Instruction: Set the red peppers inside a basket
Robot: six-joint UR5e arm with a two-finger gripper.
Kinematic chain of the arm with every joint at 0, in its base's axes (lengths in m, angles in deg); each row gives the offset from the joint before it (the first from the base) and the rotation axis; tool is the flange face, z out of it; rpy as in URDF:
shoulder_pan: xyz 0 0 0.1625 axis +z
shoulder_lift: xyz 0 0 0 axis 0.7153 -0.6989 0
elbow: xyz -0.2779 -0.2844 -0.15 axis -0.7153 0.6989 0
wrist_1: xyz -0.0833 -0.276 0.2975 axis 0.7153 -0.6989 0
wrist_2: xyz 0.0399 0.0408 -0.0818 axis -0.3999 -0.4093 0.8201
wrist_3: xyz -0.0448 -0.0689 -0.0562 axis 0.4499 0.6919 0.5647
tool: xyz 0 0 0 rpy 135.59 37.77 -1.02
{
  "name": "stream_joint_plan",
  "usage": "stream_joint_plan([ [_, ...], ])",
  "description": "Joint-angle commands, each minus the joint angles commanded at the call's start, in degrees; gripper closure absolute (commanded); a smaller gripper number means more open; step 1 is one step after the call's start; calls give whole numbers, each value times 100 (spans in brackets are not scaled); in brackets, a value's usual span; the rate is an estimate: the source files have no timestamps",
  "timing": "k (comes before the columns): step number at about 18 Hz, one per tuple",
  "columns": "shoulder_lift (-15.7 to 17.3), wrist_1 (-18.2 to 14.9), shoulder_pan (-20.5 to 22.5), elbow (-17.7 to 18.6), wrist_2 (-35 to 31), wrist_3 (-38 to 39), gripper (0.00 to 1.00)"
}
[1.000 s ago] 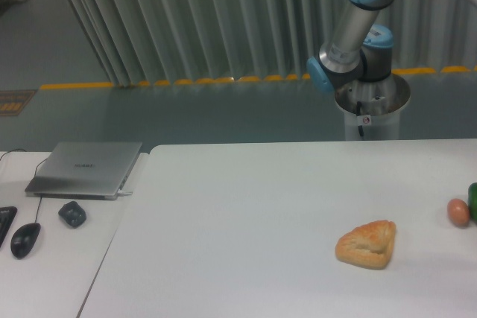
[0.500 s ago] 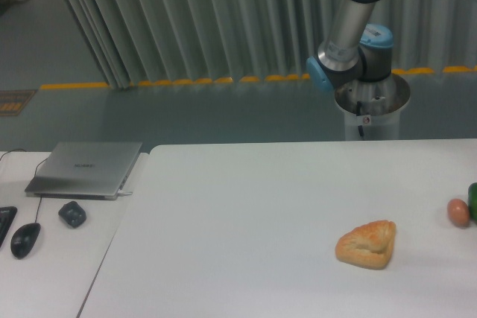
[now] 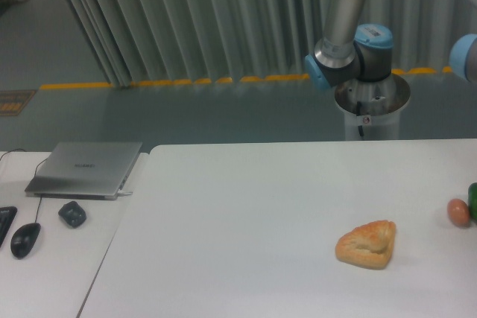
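The red peppers and the basket are out of view. Only the arm's base and lower joints (image 3: 350, 57) show, behind the table at the upper right, along with a blue joint cap (image 3: 466, 56) at the right edge. My gripper is out of the frame. On the white table (image 3: 246, 214) lie a golden bread piece (image 3: 366, 244), an oval orange-brown egg (image 3: 457, 212) and a sliver of a green vegetable (image 3: 473, 200) at the right edge.
A second desk on the left carries a closed laptop (image 3: 86, 169), a dark mouse (image 3: 24, 240), a small dark object (image 3: 72, 214) and a keyboard corner (image 3: 4, 221). A narrow gap separates the two tables. Grey curtains hang behind.
The arm's upper link has swung left and become more upright, and a blue joint cap has come into view at the right edge. The things on the table have not moved.
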Motion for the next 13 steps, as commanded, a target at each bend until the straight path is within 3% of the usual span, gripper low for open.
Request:
stream_joint_plan([
  [3, 237, -448, -167, 236, 105, 0, 0],
  [5, 447, -476, -325, 561, 219, 0, 0],
  [13, 668, -915, -484, 712, 413, 53, 0],
])
